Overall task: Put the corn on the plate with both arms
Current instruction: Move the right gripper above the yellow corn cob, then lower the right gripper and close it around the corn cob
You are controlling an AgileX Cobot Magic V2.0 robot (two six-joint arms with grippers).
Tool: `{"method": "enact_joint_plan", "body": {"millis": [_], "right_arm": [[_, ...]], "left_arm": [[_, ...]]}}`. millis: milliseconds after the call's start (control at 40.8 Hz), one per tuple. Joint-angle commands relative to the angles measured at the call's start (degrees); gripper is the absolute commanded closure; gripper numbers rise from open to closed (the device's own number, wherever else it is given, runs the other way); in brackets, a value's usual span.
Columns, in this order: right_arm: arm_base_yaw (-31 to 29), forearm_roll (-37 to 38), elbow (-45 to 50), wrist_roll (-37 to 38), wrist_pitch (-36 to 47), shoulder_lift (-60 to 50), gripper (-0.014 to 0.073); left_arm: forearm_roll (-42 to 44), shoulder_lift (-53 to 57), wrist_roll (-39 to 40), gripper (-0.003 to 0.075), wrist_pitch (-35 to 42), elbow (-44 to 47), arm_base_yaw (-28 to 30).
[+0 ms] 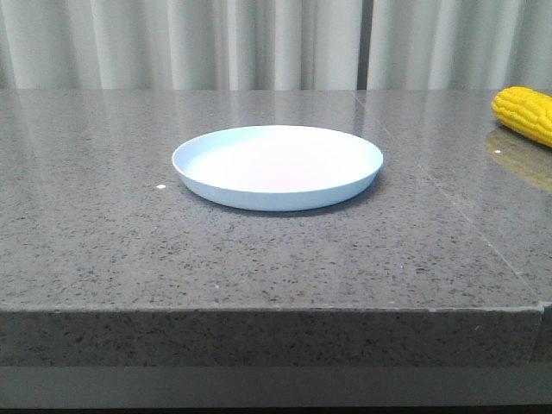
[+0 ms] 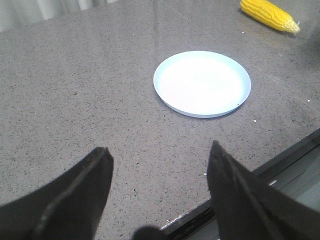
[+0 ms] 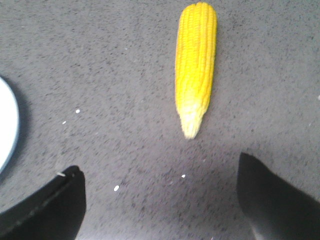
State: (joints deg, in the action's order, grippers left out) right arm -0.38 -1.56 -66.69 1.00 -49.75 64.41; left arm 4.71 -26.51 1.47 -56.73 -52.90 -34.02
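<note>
Front view shows the corn (image 1: 524, 114) lying on its side at the far right of the table (image 1: 259, 267), partly cut by the picture edge, well apart from the plate (image 1: 278, 166). The plate stands in the middle of the table and has nothing on it, so my judgement is that the task is only at its beginning.

From the right wrist camera the corn (image 3: 195, 65) is seen lengthwise, with the pale tip pointing toward the right gripper (image 3: 159, 200). The jaws of this gripper are wide apart and hold nothing; the cob lies ahead of them and does not touch them. Only a thin part of the plate rim (image 3: 11, 125) appears at the side of this picture. I think this arm is placed here because it is the nearer one to the corn, so it is the natural arm for the first grasp.

From the left wrist camera the left gripper (image 2: 160, 165) also has its jaws apart and empty. It hangs above the near table edge and looks toward the plate (image 2: 202, 83), with the corn (image 2: 269, 14) far behind it. Probably this arm waits near the plate to receive the cob or to help put it down.

Small white specks (image 3: 116, 188) lie on the grey stone surface.
</note>
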Motion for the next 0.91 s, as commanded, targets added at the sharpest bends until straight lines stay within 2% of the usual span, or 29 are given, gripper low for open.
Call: {"method": "enact_joint_plan", "body": {"millis": [0,245,564,882], "right_arm": [[-0.3,3.5,-5.4,-0.6,2.1,3.6,-0.0041],[-0.7,4.8,-16.9,0.0,-2.6,17.1,-0.0041],[-5.6,-0.1,-30.6,-0.3,-9.5,31.9,-0.0041],[-5.7,-2.9,-35.1,-0.7,-6.3,40.7,-0.0041]], "left_arm": [[0.2,-0.4,0.7,0.0302,4.1,-1.3,-0.4],[0.2,-0.4,0.7,0.0302,4.1,-1.3,-0.4],[0.2,-0.4,0.7,0.0302,4.1,-1.3,-0.4],[0.2,-0.4,0.7,0.0302,4.1,-1.3,-0.4]]}}
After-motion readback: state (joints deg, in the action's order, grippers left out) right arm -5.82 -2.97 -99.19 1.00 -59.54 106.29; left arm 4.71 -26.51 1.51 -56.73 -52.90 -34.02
